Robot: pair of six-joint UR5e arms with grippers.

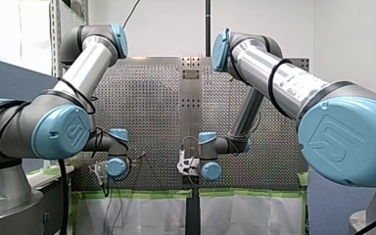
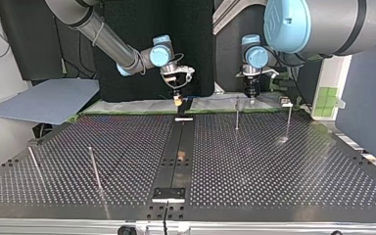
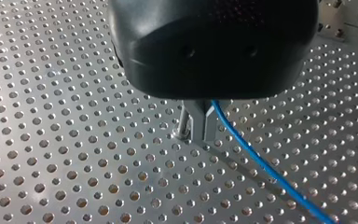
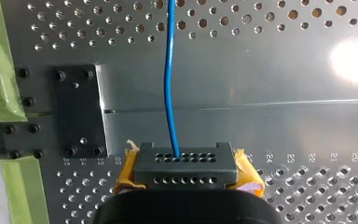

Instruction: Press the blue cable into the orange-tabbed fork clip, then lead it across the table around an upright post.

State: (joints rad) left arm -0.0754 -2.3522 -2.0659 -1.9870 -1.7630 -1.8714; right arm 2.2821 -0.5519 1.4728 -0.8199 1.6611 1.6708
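So my left claw [image 3: 200,136] has its metal fingers pinched together, and the blue cable [image 3: 270,172] comes out right at them, so it looks clamped on it. From there the cable slants away low over the holed table [image 3: 74,140]. My right claw [image 4: 186,163] shows up as a black block full of small holes with yellow pads on both sides. The cable runs straight into the block's far edge, but I honestly can't tell if those fingers are squeezing it or not. Ahead of that claw the cable crosses a smooth metal strip, with a black bolted plate [image 4: 79,112] off to one side and green tape [image 4: 0,70] past that. In the top view both claws hang over the table's far edge, my right one near the middle above the dark centre strip [image 2: 178,147] and my left one further right. A thin upright post [image 2: 237,113] stands just beside my left claw, a second post [image 2: 289,122] is further right, and two more [image 2: 94,169] lean at the near left.
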